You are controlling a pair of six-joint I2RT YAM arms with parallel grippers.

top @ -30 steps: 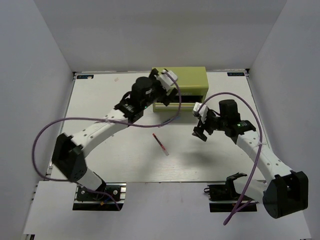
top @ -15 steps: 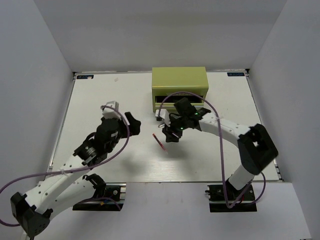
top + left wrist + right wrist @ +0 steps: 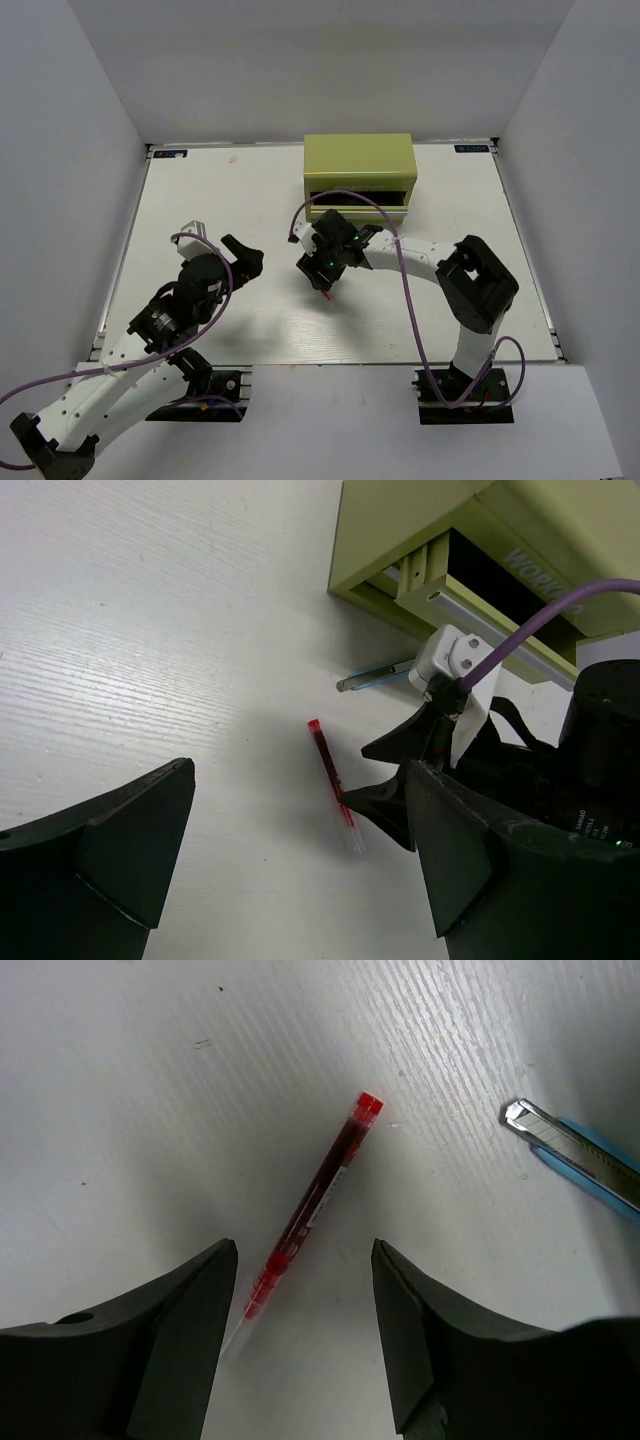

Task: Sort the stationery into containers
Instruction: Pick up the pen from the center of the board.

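Pens in view: 1. The red pen (image 3: pixel 310 1203) lies flat on the white table (image 3: pixel 220 200), in front of the chest and a bit left of its front. The pale blue-silver box cutter (image 3: pixel 585 1157) is also flat on the table, between the red pen and the chest, apart from the red one. No other pens can be seen.

Containers: 1, the yellow-green chest (image 3: pixel 360 160), at the far middle of the table. One drawer (image 3: pixel 480 615) sticks out from the dark slot in its front. There is faint lettering on the front, only partly readable.

Red pen axis is diagonal. In the right wrist view the red cap end is up-right and the pale end is down-left. In the top view most of it is hidden under the right gripper.

The right gripper (image 3: pixel 323 275) is directly over the red pen with its fingers part open, one on each side of the pale end, gripping nothing. No contact with the pen can be made out.

The left gripper (image 3: pixel 243 252) is off to the left, well apart from the pen and the box cutter, with its jaws wide and empty.

The blue-silver box cutter's metal tip points to the left. Its other end is hidden behind the right wrist in the left wrist view. A purple cable (image 3: pixel 540 627) arcs across the chest front.
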